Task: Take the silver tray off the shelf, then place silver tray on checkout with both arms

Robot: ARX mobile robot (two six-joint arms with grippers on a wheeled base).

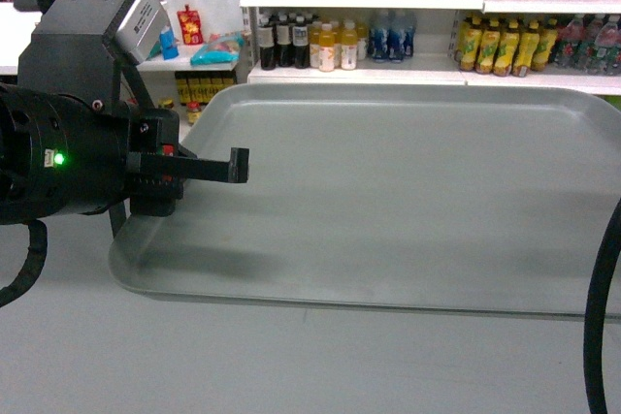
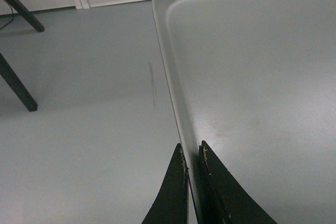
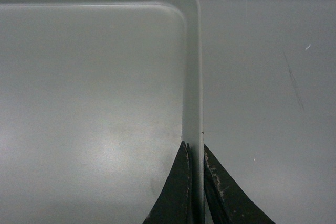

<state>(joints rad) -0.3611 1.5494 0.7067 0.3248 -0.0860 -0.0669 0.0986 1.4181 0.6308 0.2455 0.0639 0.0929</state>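
Left arm: you see it reaching in level from the left of the head view, green light lit, its left gripper (image 2: 193,153) at the silver tray's (image 1: 408,201) left rim.
Left jaws: clamped on that rim, one finger outside, one inside on the tray bottom.
Right arm: only its cable shows in the head view; your right wrist view shows the right gripper (image 3: 195,150) at the tray's right rim, near the far right corner.
Right jaws: closed on the rim, a finger either side.
Silver tray: held between both grippers, flat, bottom bare; grey floor (image 2: 89,77) shows beside both rims.
Behind: shelves of bottled drinks (image 1: 335,43) beyond the far rim.
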